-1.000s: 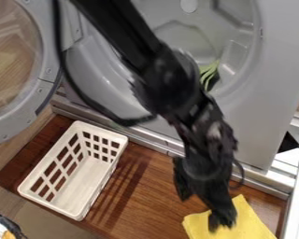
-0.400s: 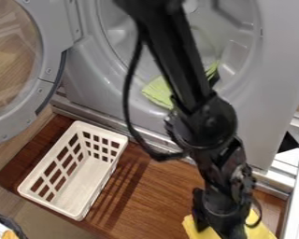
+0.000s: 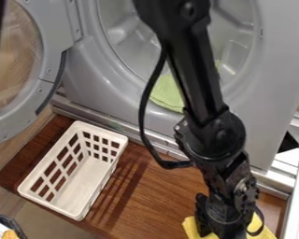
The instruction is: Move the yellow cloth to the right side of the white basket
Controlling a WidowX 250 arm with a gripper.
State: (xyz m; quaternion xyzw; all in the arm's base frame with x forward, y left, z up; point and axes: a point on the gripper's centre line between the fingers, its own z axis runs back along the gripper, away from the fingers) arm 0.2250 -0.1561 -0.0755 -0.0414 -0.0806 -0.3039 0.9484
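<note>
The yellow cloth (image 3: 190, 227) lies on the brown wooden bench (image 3: 155, 196) at the bottom edge of the view, to the right of the basket (image 3: 101, 129) and well apart from it. The gripper (image 3: 224, 223) hangs down over the cloth and hides its middle, so that yellow shows on both sides of it. Whether the gripper is released, clenched or grasping the cloth, I cannot tell; nor can I tell if the two touch.

The basket is white, rectangular and upright, set at a slant on the left part of the bench. Its walls are pierced with rows of openings, its pale bottom is in plain sight, and a barred shadow falls on the wood just beside its right wall.

Behind the bench stands a grey machine (image 3: 274, 60) with a round opening. A light green cloth (image 3: 167, 95) lies at the lower part of that opening, partly hidden by the arm (image 3: 195, 70). The arm comes in from the top edge and slants down to the right, with a black cable (image 3: 144, 116) looping out on its left. The machine's round door (image 3: 49, 70) stands open at the left, its see-through middle showing brown behind it. A white frame (image 3: 296, 186) runs along the right edge, and a dark-rimmed object (image 3: 17, 227) with white and orange in it shows at the lower left corner.
</note>
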